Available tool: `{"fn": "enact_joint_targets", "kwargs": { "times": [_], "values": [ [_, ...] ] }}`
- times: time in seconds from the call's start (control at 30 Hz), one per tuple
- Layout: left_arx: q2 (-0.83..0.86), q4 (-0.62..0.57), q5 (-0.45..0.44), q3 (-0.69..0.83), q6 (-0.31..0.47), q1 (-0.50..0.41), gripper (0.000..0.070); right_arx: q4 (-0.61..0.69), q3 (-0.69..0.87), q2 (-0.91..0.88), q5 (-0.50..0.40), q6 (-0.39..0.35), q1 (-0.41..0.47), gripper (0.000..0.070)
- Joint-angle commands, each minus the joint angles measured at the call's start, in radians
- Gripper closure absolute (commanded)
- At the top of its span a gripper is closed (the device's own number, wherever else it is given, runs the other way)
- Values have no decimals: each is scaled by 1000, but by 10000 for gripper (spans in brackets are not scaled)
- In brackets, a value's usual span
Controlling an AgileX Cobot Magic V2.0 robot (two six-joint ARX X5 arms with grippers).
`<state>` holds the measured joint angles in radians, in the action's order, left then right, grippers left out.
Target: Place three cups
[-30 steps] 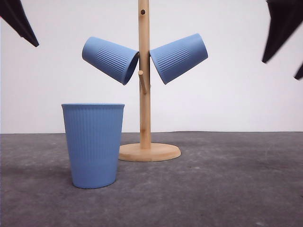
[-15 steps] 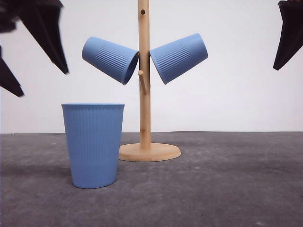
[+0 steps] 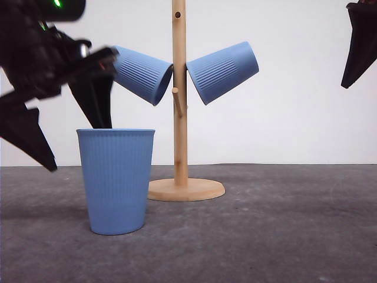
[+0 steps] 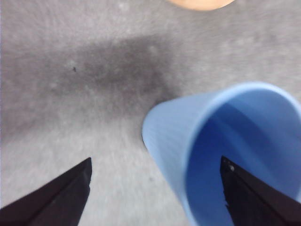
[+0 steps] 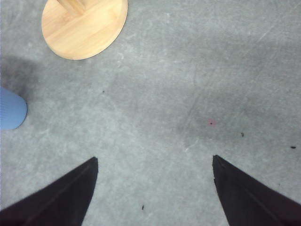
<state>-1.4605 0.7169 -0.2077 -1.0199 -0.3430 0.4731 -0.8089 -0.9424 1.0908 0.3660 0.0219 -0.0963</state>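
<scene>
One light-blue ribbed cup (image 3: 116, 180) stands upright on the grey table, left of a wooden peg stand (image 3: 180, 127). Two more cups (image 3: 141, 73) (image 3: 222, 71) hang tilted on the stand's pegs, mouths toward the pole. My left gripper (image 3: 80, 147) is open at the upright cup's rim. In the left wrist view the cup (image 4: 225, 141) has its near wall between the fingers of the left gripper (image 4: 155, 162), one finger over the mouth and one outside. My right gripper (image 5: 154, 157) is open, high over bare table; one of its fingers (image 3: 359, 47) shows at the upper right.
The stand's round wooden base (image 5: 84, 26) sits just right of the upright cup (image 5: 10, 115). Grey table surface (image 3: 283, 230) stretches to the right and front of the stand. A white wall closes off the back.
My left gripper has come down and rightward from the upper left corner to the upright cup's rim. The right gripper has barely moved. The cups stay put.
</scene>
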Motion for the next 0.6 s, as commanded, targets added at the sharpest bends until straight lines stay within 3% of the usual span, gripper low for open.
{"fn": "enact_joint_targets", "kwargs": {
  "times": [0.0,0.13,0.2,0.3,0.43,0.57],
  "values": [
    [-22,-21,2,-21,-11,11,219,9,-10,6,0,-8,-2,221],
    [-35,-60,0,-21,-10,19,599,8,-10,6,0,-8,-2,221],
    [-35,-74,-8,-21,-10,23,697,8,-10,6,3,-8,-3,221],
    [-35,-78,-57,-21,-10,25,700,8,-10,6,15,-23,-12,220],
    [-29,-58,-187,-30,2,19,700,8,-10,6,110,-73,-37,220],
    [-27,40,-324,-92,70,-6,700,1,-10,4,207,-151,-80,220]
  ]
}}
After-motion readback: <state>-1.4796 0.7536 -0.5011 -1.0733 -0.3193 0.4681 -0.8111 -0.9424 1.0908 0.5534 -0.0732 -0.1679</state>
